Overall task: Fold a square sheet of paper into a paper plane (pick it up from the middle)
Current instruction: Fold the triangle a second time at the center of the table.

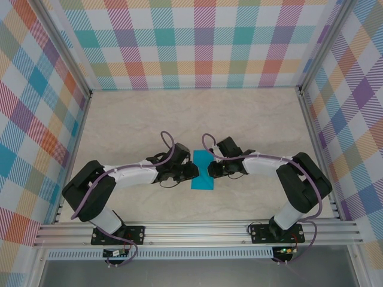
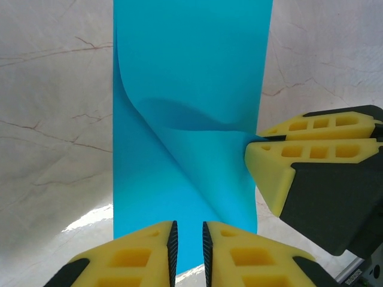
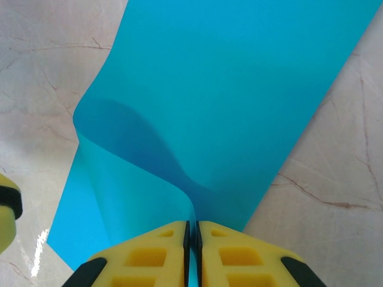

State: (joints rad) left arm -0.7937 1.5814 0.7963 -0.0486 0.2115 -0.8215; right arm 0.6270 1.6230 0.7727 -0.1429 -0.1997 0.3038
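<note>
The teal-blue square sheet of paper [image 1: 202,174] lies on the table between both grippers and looks like a narrow rectangle. My right gripper [image 3: 192,225] is shut on its near edge, lifting a curved flap [image 3: 137,173] off the flat part [image 3: 239,84]. In the left wrist view the right gripper [image 2: 256,141] pinches that flap at the sheet's right edge. My left gripper [image 2: 188,225] hovers over the opposite edge of the sheet [image 2: 191,72]. Its jaws stand a narrow gap apart with nothing pinched between them. The paper plane is out of view.
The sheet rests on a pale marbled tabletop [image 1: 137,119]. Checked walls [image 1: 197,42] and aluminium rails [image 1: 197,230] enclose the table. One yellow left fingertip [image 3: 6,209] shows at the left edge of the right wrist view.
</note>
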